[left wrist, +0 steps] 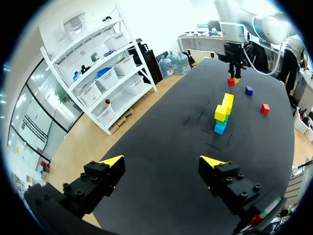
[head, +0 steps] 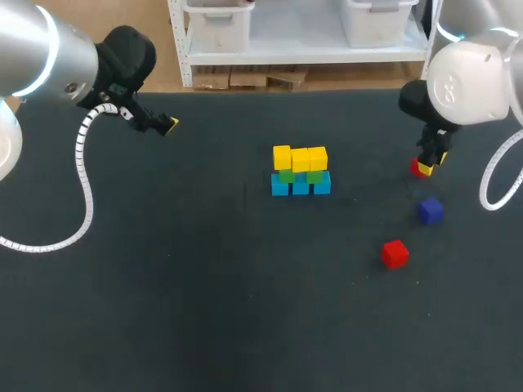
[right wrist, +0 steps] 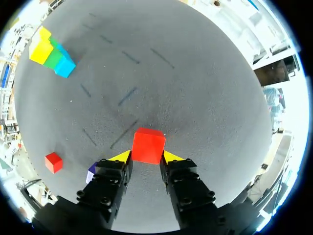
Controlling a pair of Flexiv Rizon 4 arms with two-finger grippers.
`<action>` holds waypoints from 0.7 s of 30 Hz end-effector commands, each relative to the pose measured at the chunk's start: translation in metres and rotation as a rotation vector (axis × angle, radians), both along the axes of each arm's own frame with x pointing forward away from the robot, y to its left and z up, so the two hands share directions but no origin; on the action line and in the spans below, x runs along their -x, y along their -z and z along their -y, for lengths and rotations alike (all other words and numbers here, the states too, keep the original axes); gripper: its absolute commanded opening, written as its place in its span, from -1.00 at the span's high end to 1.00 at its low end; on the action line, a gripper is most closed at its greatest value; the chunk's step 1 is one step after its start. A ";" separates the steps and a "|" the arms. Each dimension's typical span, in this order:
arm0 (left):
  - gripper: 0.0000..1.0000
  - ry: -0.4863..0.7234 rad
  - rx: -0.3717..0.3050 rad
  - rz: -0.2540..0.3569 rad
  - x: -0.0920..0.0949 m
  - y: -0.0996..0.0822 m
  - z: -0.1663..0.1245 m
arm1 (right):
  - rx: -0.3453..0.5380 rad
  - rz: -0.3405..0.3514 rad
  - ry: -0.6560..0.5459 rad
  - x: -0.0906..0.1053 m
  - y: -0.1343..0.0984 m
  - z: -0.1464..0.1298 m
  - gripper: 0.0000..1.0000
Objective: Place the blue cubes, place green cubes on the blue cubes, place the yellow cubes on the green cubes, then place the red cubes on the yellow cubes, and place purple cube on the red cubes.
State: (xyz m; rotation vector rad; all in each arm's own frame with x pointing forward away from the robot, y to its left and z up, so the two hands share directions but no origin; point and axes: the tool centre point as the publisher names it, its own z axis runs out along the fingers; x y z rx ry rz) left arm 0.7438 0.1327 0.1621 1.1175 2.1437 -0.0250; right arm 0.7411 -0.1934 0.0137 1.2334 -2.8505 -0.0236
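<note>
A stack stands mid-table: three blue cubes (head: 300, 186) below, green cubes (head: 298, 174) on them, three yellow cubes (head: 300, 158) on top. My right gripper (head: 429, 163) is down at the table's right, its fingers shut on a red cube (head: 419, 169) from two sides; in the right wrist view this red cube (right wrist: 148, 145) sits between the yellow tips of the gripper (right wrist: 146, 156), just off the table. A second red cube (head: 395, 254) and a purple cube (head: 431, 211) lie loose nearer the front. My left gripper (head: 169, 125) hangs open at the far left, holding nothing.
The dark table (head: 163, 286) is bare on its left and front parts. In the right wrist view the purple cube (right wrist: 91, 171) peeks out beside the gripper's finger, and the other red cube (right wrist: 53, 162) lies a little further off.
</note>
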 end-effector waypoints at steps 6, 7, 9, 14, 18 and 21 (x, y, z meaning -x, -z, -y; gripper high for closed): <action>-1.00 0.008 0.004 -0.001 -0.001 0.000 -0.002 | -0.021 0.098 -0.144 -0.007 -0.052 -0.017 1.00; -1.00 0.008 0.004 -0.001 -0.001 0.000 -0.002 | -0.026 0.111 -0.163 -0.008 -0.059 -0.019 1.00; -1.00 0.008 0.004 -0.001 -0.001 0.000 -0.002 | -0.034 0.136 -0.210 -0.012 -0.073 -0.025 1.00; -1.00 0.008 0.004 -0.001 -0.001 0.000 -0.002 | -0.075 0.165 -0.356 -0.019 -0.094 -0.044 1.00; -1.00 0.008 0.004 -0.001 -0.001 0.000 -0.002 | -0.106 0.171 -0.470 -0.023 -0.110 -0.064 1.00; -1.00 0.008 0.004 -0.001 -0.001 0.000 -0.002 | -0.077 0.165 -0.534 -0.027 -0.123 -0.076 1.00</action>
